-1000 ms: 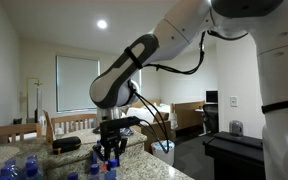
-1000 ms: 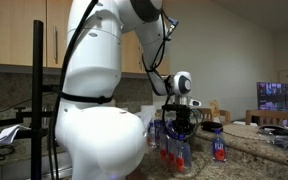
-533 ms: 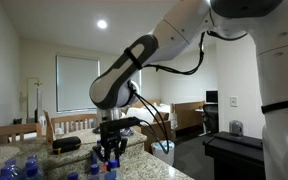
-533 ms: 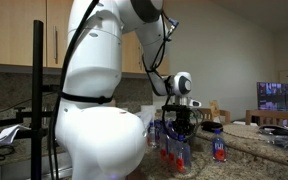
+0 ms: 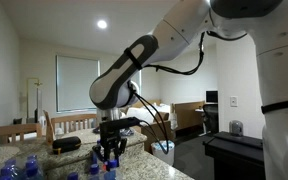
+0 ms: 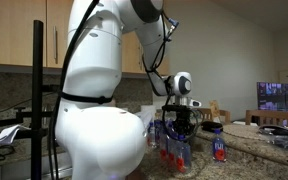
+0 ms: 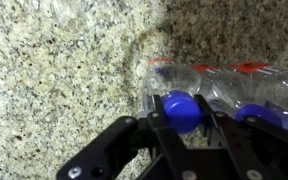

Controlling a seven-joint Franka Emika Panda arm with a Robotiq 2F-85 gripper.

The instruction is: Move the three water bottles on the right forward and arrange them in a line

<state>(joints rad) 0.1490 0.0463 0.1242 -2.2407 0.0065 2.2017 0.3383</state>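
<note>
**Gripper Clamped on a Bottle Cap**

The wrist view and one exterior view showed the grip itself. The gripper (image 7: 182, 112) was closed on the blue cap (image 7: 181, 106) of a water bottle (image 7: 209, 80). The bottle's clear body and red label band were seen from above against the granite counter (image 7: 54, 70). A second bottle (image 7: 259, 112), also blue-capped, stood just beside it; whether they touched could not be told.

In both exterior views the gripper (image 6: 179, 130) pointed straight down, its jaws visible at the bottle cap in one of them. An exterior view added a lone bottle (image 6: 220, 146) standing apart from the held one. An exterior view alone caught a cluster of bottles (image 5: 12, 168) low in the corner, well apart from the gripper (image 5: 108, 153).
</note>
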